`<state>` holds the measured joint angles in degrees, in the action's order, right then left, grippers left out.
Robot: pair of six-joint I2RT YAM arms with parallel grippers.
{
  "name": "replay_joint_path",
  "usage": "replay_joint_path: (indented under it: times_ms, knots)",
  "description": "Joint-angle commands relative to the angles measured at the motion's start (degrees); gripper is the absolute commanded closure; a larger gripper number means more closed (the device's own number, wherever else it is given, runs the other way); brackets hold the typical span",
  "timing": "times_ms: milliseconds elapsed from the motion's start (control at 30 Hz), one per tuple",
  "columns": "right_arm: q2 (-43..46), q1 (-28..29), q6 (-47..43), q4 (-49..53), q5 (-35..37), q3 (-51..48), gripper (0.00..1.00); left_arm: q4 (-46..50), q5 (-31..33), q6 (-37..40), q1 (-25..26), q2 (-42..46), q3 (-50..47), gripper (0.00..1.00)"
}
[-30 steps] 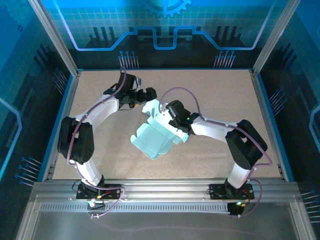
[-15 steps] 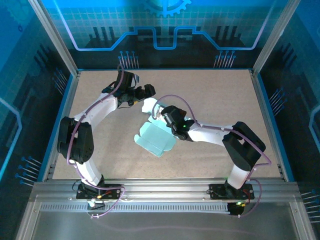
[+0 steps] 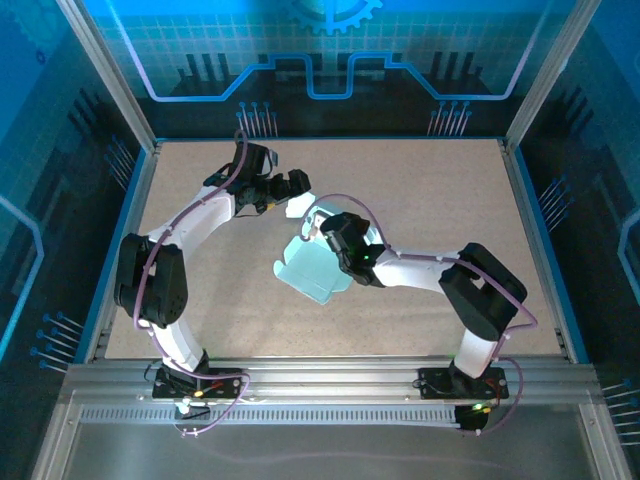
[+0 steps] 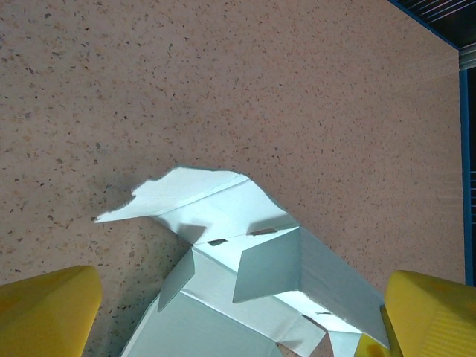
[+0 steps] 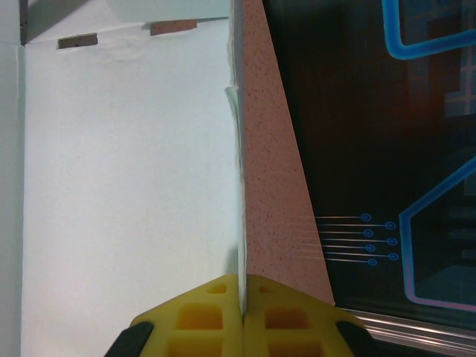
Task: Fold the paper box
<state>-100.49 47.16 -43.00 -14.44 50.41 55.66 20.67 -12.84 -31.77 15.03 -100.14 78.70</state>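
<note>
The paper box [image 3: 308,268] is a pale mint die-cut sheet, partly folded up, near the middle of the table. My right gripper [image 3: 328,232] is shut on the edge of one raised panel. In the right wrist view the yellow fingers [image 5: 216,316] pinch that thin edge, and the broad panel of the paper box [image 5: 126,186] stands to the left of my right gripper [image 5: 242,294]. My left gripper [image 3: 293,187] hovers open just behind the sheet's far flap. In the left wrist view the paper box [image 4: 216,208] shows flaps and slots, with my left gripper [image 4: 238,323] wide around its near part, touching nothing.
The speckled tan table [image 3: 430,190] has free room to the right and at the rear. A blue rim [image 3: 532,240] and metal frame posts bound it. The table's edge [image 4: 424,18] shows at the top right of the left wrist view.
My right gripper has carried the pinched panel up, so the sheet now stands more folded and covers less table. My left gripper drew back slightly, then stayed still.
</note>
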Motion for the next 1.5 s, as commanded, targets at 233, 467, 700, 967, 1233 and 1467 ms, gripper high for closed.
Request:
replay_joint_path:
  times_ms: [233,467,700,967,1233,1467]
  knots:
    - [-5.1,2.4,-7.4,-10.0,4.9,-0.1,1.0,3.4,-1.1,1.5,-1.5,-4.6,7.9,0.01]
    - [-6.6,3.2,-11.8,-15.6,6.5,-0.7,1.0,6.4,-4.4,1.7,-4.8,-9.8,13.3,0.01]
    - [-6.5,3.3,-15.1,-19.5,6.6,-1.5,1.0,5.6,-5.6,1.5,-9.8,-12.8,12.1,0.04]
    - [-7.5,2.9,-16.5,-20.5,5.1,-1.1,1.0,3.9,-7.2,0.9,-11.9,-15.3,10.6,0.13]
    - [-6.7,2.3,-13.9,-16.6,3.5,0.0,1.0,4.3,-12.4,2.3,-12.5,-20.8,13.0,0.26]
    - [-4.5,1.5,-10.3,-12.2,0.8,0.0,1.0,5.2,-18.4,4.4,-12.1,-21.8,12.9,0.34]
